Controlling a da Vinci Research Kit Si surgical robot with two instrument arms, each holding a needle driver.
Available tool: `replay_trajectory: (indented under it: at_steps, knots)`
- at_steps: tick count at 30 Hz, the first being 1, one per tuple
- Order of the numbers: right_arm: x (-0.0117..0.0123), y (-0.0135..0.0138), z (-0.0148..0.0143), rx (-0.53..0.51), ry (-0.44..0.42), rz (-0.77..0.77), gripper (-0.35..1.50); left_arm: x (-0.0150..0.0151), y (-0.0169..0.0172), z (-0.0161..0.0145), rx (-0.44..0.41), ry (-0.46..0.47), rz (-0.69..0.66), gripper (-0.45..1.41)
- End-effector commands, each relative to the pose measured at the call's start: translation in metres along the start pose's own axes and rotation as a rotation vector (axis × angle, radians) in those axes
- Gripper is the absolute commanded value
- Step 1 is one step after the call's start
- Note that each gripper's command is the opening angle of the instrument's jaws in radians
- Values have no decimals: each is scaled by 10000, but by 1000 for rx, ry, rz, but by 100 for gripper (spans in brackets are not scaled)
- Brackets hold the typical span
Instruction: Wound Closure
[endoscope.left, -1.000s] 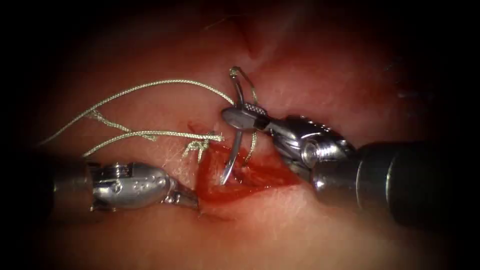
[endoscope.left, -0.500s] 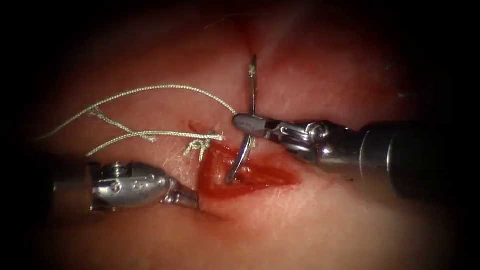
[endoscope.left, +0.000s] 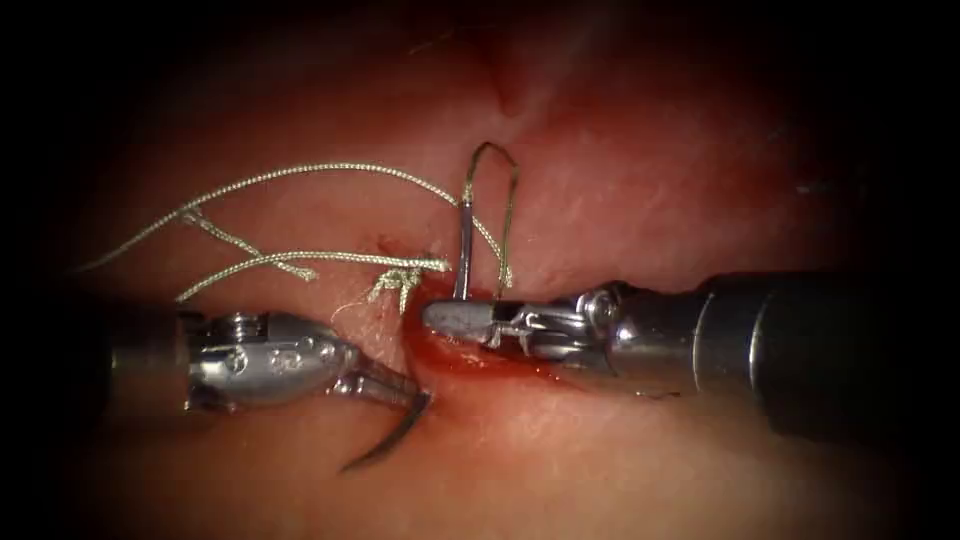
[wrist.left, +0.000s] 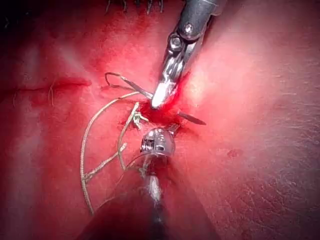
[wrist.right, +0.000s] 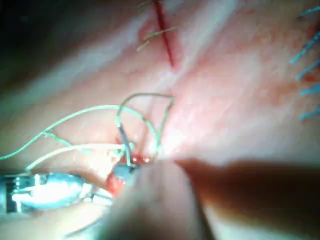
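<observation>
needle (endoscope.left: 392, 440) tip out through tissue (endoscope.left: 600, 470) below cut (endoscope.left: 470, 355), left side | left claw (endoscope.left: 400, 392) clenched on tissue edge at the exit, touching needle | right claw (endoscope.left: 445, 318) clenched on needle rear section over cut | thread (endoscope.left: 300, 175) loops left, knot (endoscope.left: 398, 285) beside cut

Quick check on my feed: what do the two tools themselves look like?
Both are alike in the endoscope view: the left tool and right tool have shiny silver metal wrists with small round pins and rivets, tapering to slim blunt-tipped fingers. Each sits on a thick, dark, round shaft. I see no cables or printed markings.
</observation>
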Motion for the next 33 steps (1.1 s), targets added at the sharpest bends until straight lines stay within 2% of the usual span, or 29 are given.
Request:
replay_trajectory:
  at_steps: [1, 6, 9, 10, 12, 13, 15, 20, 24, 27, 29, 33]
  knots:
    - [-3, -1, 9, 1, -3, 5, -35, -2, -3, 8, -1, 1, 1, -8]
    - [-8, -4, 10, 1, 3, 18, -35, -2, -4, 7, -1, 1, 1, -8]
    - [-1, -4, 10, -2, 68, -75, -35, -2, -4, 8, 0, 1, 1, -8]
    - [2, -3, 10, -11, 111, -163, 26, -2, -4, 8, 0, 1, 1, -8]
    - [9, -2, 10, -23, 184, -250, 125, -1, -3, 7, -1, 1, 1, -8]
    - [13, -2, 9, -26, 226, -284, 135, -1, -3, 7, -1, 1, 1, -8]
    - [21, 0, 5, -36, 289, -445, 133, 0, -3, 6, -2, 1, 0, -8]
    - [41, 1, -17, -136, 345, -815, 131, 7, -3, -1, -7, 5, 25, -5]
    - [60, -4, -48, -182, 376, -887, 133, 16, -2, -9, -7, 10, 53, -5]
    - [70, -11, -68, -261, 371, -939, 133, 23, -2, -15, -3, 11, 82, -2]
    - [73, -17, -78, -299, 274, -994, 135, 27, -1, -19, -5, 14, 108, 5]
    - [72, -31, -87, -344, 73, -992, 131, 38, 0, -33, -11, 27, 187, 25]
